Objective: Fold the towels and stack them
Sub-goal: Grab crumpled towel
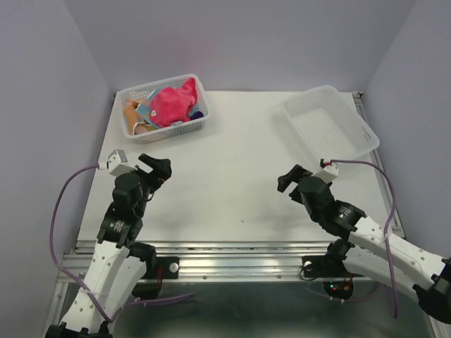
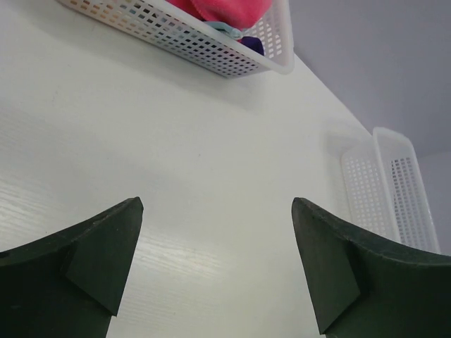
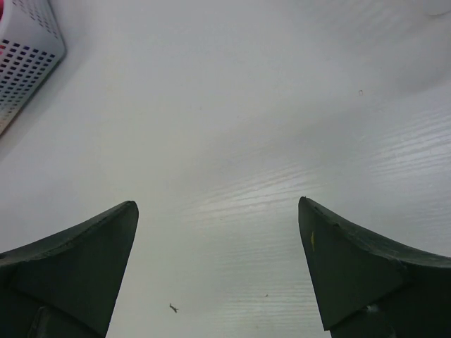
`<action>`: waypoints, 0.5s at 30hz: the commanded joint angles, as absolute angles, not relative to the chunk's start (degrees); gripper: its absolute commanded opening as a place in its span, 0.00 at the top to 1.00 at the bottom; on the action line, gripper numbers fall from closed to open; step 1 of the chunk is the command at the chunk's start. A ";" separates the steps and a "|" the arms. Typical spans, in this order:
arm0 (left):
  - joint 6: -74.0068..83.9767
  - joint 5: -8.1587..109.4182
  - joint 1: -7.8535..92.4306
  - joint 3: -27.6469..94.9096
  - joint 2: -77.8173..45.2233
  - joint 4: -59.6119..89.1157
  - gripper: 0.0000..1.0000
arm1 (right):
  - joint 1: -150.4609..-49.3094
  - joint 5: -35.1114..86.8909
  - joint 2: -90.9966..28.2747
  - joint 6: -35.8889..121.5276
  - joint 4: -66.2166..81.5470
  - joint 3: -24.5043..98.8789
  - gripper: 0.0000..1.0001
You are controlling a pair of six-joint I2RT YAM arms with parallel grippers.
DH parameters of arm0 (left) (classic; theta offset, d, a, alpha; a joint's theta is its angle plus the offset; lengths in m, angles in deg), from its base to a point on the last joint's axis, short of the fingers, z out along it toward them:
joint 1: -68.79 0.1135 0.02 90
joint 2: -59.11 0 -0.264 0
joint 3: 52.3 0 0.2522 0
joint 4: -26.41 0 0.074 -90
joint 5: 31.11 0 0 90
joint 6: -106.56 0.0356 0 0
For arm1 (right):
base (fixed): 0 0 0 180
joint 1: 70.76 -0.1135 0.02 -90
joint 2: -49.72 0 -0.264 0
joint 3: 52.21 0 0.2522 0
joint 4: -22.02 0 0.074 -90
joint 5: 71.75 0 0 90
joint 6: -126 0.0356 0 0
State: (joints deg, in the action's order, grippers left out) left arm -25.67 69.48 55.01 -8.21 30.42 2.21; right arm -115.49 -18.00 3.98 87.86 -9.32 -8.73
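Towels (image 1: 173, 104) heaped in the far-left basket (image 1: 169, 132) (lower ones mostly hidden).

The towels (image 1: 171, 104) look like soft matt cloth, heaped in a white perforated plastic basket (image 1: 184, 129); the table (image 1: 225, 190) is smooth, matt white with faint wood grain.

towels (image 1: 171, 103): lower ones mostly hidden | towel basket (image 2: 176, 33): cropped at top
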 commanded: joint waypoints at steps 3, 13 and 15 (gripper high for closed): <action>-26.94 68.82 54.90 -7.25 29.59 5.35 0.01 | -116.02 -19.36 9.01 90.58 -8.09 -9.44 0.00; -18.43 72.51 54.99 4.07 10.00 12.20 0.01 | -115.93 -26.49 10.35 86.90 5.70 -14.36 0.00; -16.41 75.32 55.43 7.50 2.36 15.10 0.01 | -115.93 -27.98 9.03 85.85 7.73 -14.98 0.00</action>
State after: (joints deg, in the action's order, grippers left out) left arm -22.15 70.88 55.03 0.33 9.81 7.06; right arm -115.49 -22.94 10.10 88.41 -1.19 -13.83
